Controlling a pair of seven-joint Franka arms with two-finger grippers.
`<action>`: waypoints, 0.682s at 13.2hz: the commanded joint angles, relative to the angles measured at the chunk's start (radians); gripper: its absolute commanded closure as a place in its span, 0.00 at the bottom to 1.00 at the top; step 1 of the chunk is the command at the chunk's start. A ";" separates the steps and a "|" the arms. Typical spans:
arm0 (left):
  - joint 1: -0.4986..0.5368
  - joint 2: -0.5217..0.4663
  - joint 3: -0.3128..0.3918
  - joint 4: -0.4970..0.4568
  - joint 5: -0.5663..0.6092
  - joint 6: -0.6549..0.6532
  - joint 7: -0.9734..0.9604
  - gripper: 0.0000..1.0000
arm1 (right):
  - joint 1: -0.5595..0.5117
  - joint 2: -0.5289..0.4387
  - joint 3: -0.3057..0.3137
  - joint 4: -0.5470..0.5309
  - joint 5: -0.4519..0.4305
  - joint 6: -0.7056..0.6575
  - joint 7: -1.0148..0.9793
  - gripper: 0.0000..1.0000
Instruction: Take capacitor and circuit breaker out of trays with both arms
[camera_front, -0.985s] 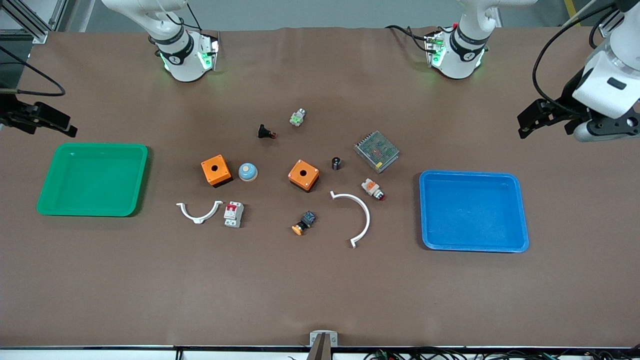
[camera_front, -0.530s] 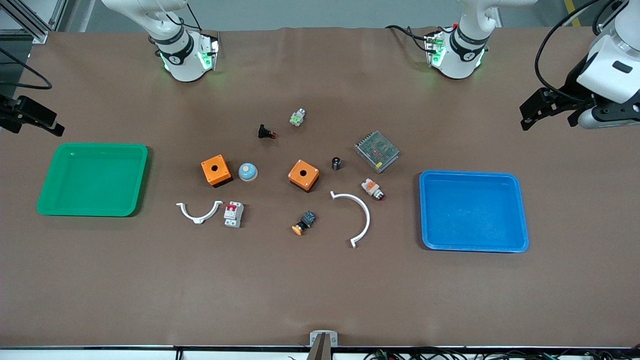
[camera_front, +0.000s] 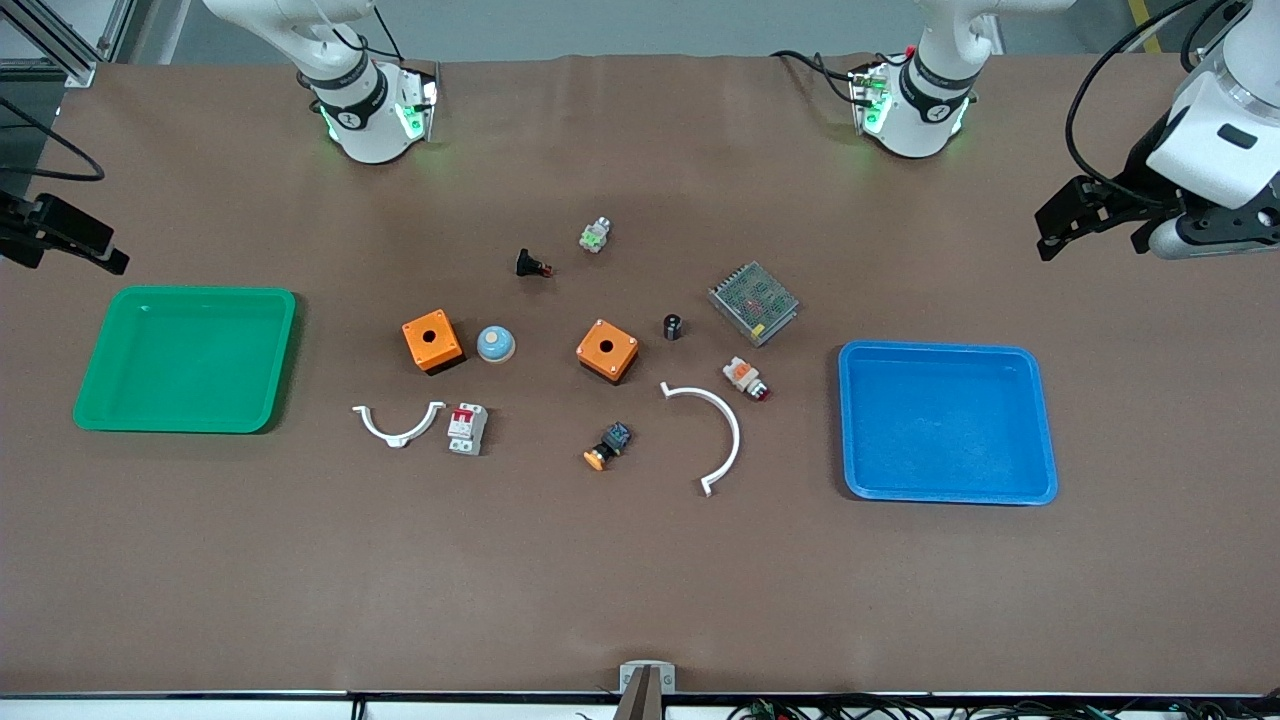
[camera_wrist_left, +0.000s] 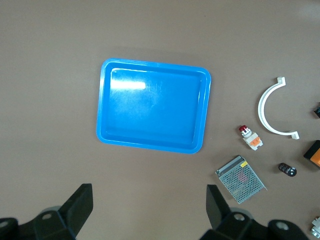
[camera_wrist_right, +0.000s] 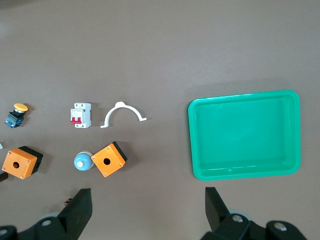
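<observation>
Over the bench's right-arm end, above the green tray (camera_front: 185, 358), the right hand (camera_front: 75, 245) hangs spread wide, empty. Breaker (camera_front: 467, 428) lies beside a white clip (camera_front: 398, 423); capacitor (camera_front: 672, 326) beside the meshed box (camera_front: 753, 302). Left hand (camera_front: 1085, 220) hangs wide open, empty, near the blue tray (camera_front: 948, 422). No readable writing.

left gripper (camera_front: 1047, 222) raised, jaws spread, right gripper (camera_front: 100, 252) likewise

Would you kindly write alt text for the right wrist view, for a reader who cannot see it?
The open right gripper hangs over a brown table, holding nothing. Below it lie an empty green tray, a white curved bracket, the breaker, two orange boxes and a blue dome button.
</observation>
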 joint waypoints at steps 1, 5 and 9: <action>-0.004 0.009 0.004 0.025 0.000 -0.038 0.039 0.00 | -0.020 0.013 0.016 0.028 -0.013 -0.004 -0.008 0.00; 0.012 0.011 0.012 0.025 0.001 -0.047 0.169 0.00 | -0.022 0.013 0.016 0.026 -0.011 -0.004 -0.007 0.00; 0.009 0.017 0.010 0.024 0.016 -0.060 0.179 0.00 | -0.020 0.015 0.016 0.028 -0.011 -0.004 -0.007 0.00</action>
